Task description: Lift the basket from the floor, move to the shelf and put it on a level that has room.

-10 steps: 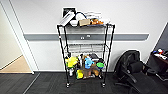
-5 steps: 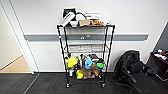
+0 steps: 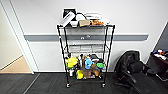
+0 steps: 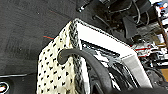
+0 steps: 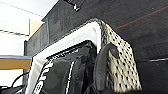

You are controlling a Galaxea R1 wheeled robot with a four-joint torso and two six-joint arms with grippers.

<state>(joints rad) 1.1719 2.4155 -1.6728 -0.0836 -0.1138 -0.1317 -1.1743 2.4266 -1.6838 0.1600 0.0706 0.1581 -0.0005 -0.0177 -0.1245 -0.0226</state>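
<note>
Basket (image 4: 57, 72) sits close under both wrist cams, seen from opposite ends, so by my read it's held between the two arms, still on the floor (image 4: 22, 32); dark carpet shows around it in both wrist views. Cream woven side w/ dark flecks, pale rim, white lining, black package w/ white lettering inside. L wrist view: dark curved gripper finger crosses right at the rim, braided edge beside it. R wrist view: my gripper has a similar dark curved finger hooked over the rim at the woven corner. Can't tell finger state on either gripper, whether clenched on the rim or just hooked. Long axis looks to run arm to arm, i.e. broadside to the shelf (image 3: 85, 52), so neither arm is nearer; both share it. Shelf is dead ahead in head view, against the white wall, some carpet between it and the robot. Top tier is crowded: books, a bowl-ish thing, boxes. Low tier is packed w/ colourful toys (image 3: 83, 66). Mid level (image 3: 86, 51), second from top, looks mostly bare wire w/ something pale and flat at its back; can't ID it. Headroom under the top tier looks OK for the basket, judgement only. Room: black office chair (image 3: 132, 70) right of the rack, near but not touching; doorway w/ tan wood flooring off to the left. Approach lane straight on looks open.
</note>
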